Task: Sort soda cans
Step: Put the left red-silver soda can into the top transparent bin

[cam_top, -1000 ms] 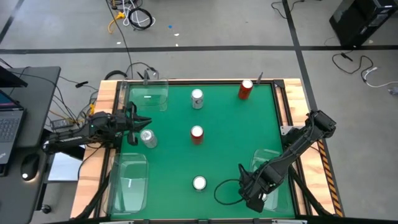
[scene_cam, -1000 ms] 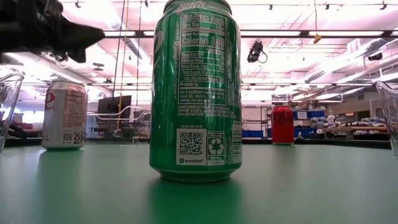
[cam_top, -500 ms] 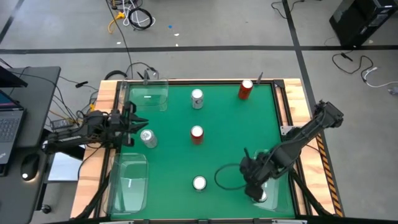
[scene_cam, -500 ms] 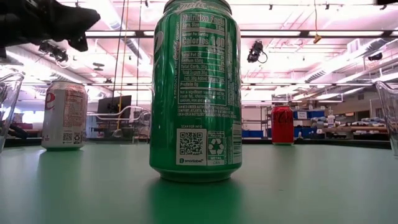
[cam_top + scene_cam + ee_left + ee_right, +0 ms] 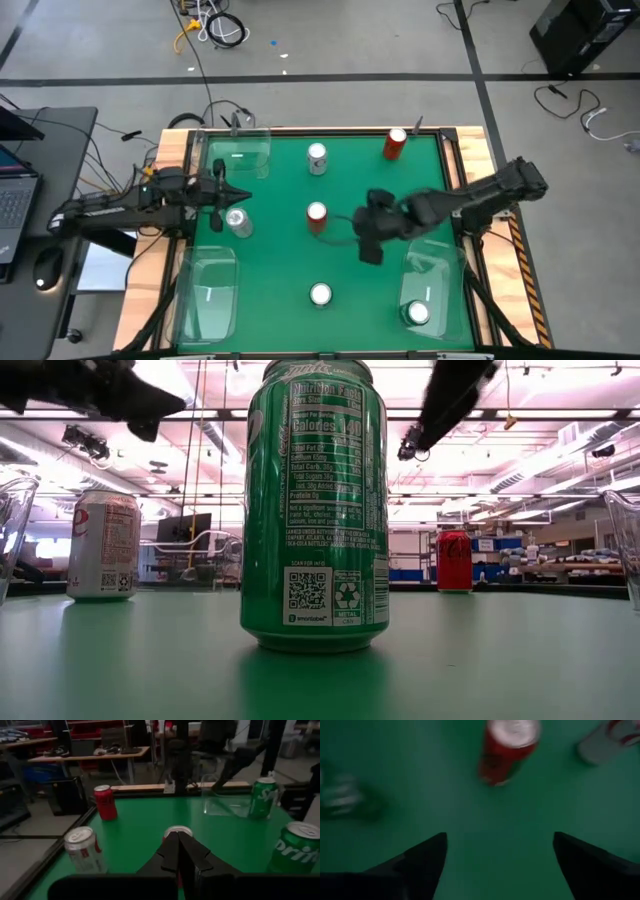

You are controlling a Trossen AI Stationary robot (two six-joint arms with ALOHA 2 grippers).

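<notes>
Six cans show in the high view. A silver can (image 5: 317,158) and a red can (image 5: 395,143) stand near the far edge. A red can (image 5: 316,216) is at the centre, a green can (image 5: 320,294) near the near edge, and a silver can (image 5: 237,221) at the left. A second green can (image 5: 418,313) stands upright in the near right bin. My left gripper (image 5: 220,192) hovers shut just beyond the left silver can. Its fingers (image 5: 178,851) are together. My right gripper (image 5: 368,243) is open and empty to the right of the centre red can (image 5: 507,750).
Clear plastic bins sit at the far left corner (image 5: 237,152), the near left (image 5: 207,292) and the near right (image 5: 440,265). A black cable loops to the left of my right gripper. Wooden rails edge the green mat. The near green can (image 5: 315,510) fills the low view.
My right gripper has come up out of the near right bin and swung toward the table's centre, still moving to the right of the centre red can. The green can stays upright in that bin.
</notes>
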